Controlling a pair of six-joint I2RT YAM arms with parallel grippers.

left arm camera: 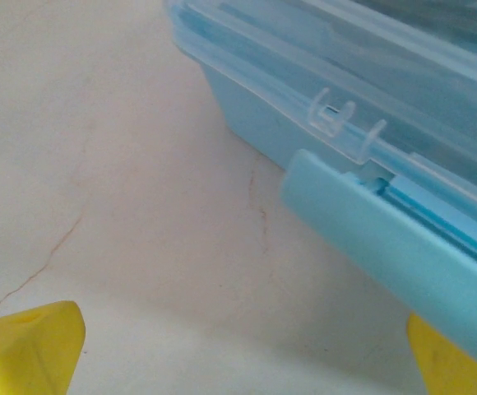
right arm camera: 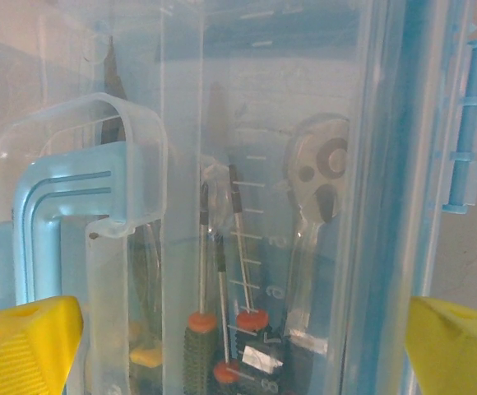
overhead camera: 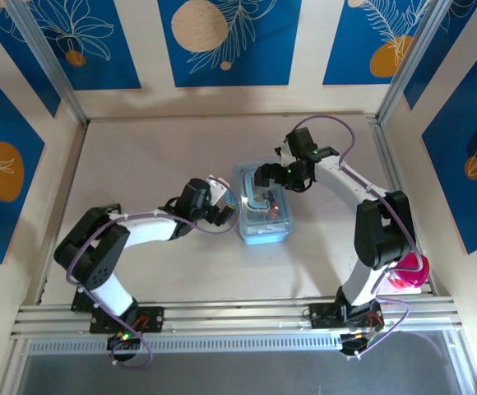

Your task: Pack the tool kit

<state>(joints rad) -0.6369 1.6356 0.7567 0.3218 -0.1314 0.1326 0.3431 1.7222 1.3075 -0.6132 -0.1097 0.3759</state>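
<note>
The tool kit, a light-blue case with a clear lid lying down over it, sits mid-table. Through the lid I see screwdrivers with orange collars and a metal ratchet wrench. The case's blue carry handle is at the left. My right gripper hangs open over the case's far end, its yellow fingertips on either side of the lid. My left gripper is open beside the case's left wall. Its yellow fingertips hold nothing, and a light-blue latch flap juts out just ahead of them.
A pink object lies near the right arm's base. Aluminium rails run along the near edge, and panel walls stand on the other three sides. Bare tabletop stretches left of the case.
</note>
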